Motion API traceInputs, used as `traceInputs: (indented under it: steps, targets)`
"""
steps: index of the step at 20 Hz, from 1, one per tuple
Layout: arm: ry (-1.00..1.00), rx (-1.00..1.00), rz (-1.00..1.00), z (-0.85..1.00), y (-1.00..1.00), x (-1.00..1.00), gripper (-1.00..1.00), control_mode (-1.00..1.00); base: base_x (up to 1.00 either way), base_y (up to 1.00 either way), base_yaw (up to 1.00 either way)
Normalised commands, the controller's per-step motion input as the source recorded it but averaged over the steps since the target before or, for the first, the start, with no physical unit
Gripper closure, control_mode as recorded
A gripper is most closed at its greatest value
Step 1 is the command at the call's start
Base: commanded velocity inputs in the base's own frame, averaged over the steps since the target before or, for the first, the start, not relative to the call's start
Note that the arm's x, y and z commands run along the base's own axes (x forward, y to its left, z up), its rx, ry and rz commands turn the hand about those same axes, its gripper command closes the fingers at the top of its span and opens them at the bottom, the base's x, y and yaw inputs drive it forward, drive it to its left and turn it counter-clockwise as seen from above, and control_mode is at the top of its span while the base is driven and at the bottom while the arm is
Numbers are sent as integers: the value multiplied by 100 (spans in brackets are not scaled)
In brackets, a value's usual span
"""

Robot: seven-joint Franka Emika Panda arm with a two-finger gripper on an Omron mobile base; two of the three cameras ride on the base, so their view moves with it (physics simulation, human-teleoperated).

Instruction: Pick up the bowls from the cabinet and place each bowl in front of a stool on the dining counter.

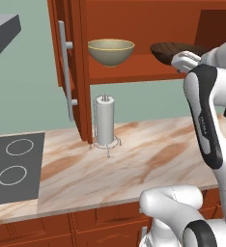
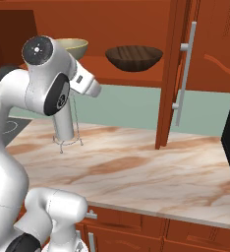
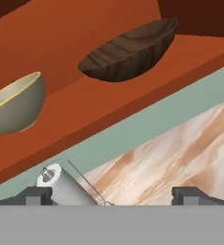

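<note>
Jaws wide apart, empty, short of dark brown wood-grain bowl (image 3: 128, 51); risk knocking olive-tan yellow-rimmed bowl (image 3: 11, 105) off red-brown cabinet shelf (image 3: 99, 107).

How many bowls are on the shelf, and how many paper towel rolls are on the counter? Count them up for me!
Bowls: 2, the olive bowl and the dark wooden bowl
Paper towel rolls: 1, the paper towel roll
Total: 3

Two bowls (image 1: 111, 52) upright on cabinet (image 1: 134, 72) shelf
</note>
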Motion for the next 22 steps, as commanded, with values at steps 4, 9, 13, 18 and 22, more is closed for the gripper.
traceInputs:
  steps: [4,9,13,18,22]
  targets:
    - [-14,12,-15,36,-14,11,-100,-100,0,0,0]
    - [1,1,-13,40,-20,38,-100,-100,0,0,0]
    - [8,0,-10,23,-30,44,-100,-100,0,0,0]
    - [4,0,-3,-2,-34,16,-100,-100,0,0,0]
    - [3,1,0,-20,-15,14,-100,-100,0,0,0]
